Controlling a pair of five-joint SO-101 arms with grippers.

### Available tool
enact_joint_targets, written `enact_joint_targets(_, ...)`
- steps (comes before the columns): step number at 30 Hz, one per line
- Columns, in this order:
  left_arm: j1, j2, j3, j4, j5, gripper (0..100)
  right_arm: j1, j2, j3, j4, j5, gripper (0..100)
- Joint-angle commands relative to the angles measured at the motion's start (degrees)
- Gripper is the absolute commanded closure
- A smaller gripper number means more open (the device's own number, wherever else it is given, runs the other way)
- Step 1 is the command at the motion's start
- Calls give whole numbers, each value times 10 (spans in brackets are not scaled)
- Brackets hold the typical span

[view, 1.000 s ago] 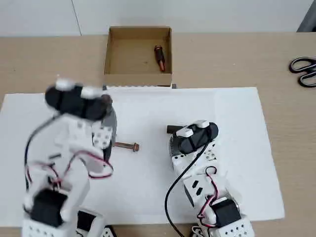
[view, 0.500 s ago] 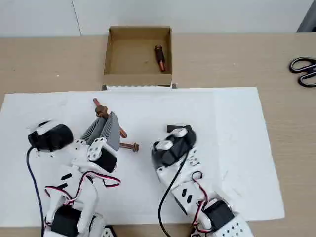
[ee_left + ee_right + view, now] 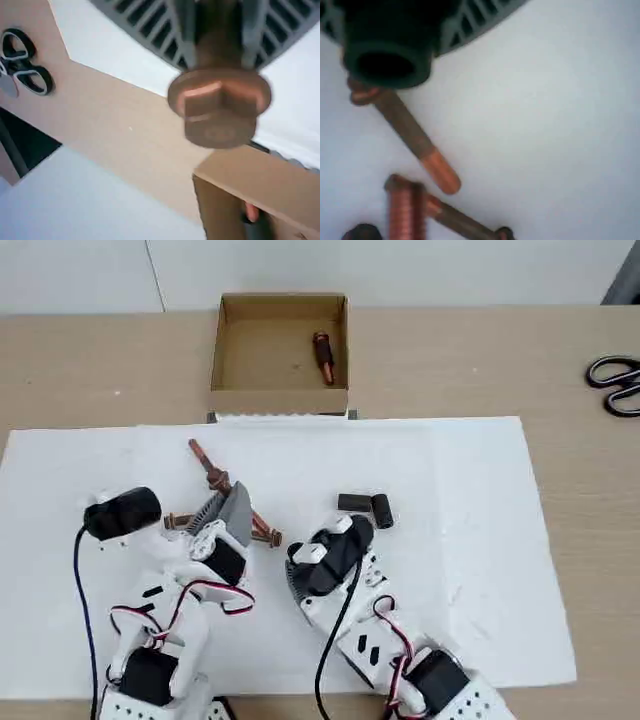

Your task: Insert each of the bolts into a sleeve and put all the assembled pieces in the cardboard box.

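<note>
1. The left hand (image 3: 225, 502) is closed on a bolt (image 3: 205, 463). The bolt sticks out of the grey jaws toward the far left, above the paper (image 3: 480, 540). In the left wrist view its hex head (image 3: 220, 107) shows past the tips of the jaws, which clamp the shank.
2. The right hand (image 3: 298, 578) is closed on a dark sleeve (image 3: 387, 62), with the open bore facing the wrist camera. This hand sits low over the paper, near and right of the left hand.
3. Loose bolts lie on the paper just beside the left hand, one to its left (image 3: 180, 522) and one to its right (image 3: 266, 534).
4. Two more sleeves (image 3: 354, 503) (image 3: 382, 511) lie side by side, just beyond the right hand.
5. The box (image 3: 215, 350) stands on the worktop (image 3: 450, 360) at the paper's far edge. One assembled piece (image 3: 323, 357) lies against its right wall.
6. Scissors (image 3: 615, 380) lie at the far right.
</note>
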Motion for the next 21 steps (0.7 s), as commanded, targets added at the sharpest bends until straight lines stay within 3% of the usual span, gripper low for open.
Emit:
enact_joint_targets(1,30,-9,-4,-33,1,994,-20,-8,-5,-15,0,995)
enact_joint_targets(15,55,-9,-6,-31,-72,994,-19,-8,12,-15,47,995)
enact_joint_targets(21,97,-9,-8,-10,-82,994,1,-8,12,-15,70,995)
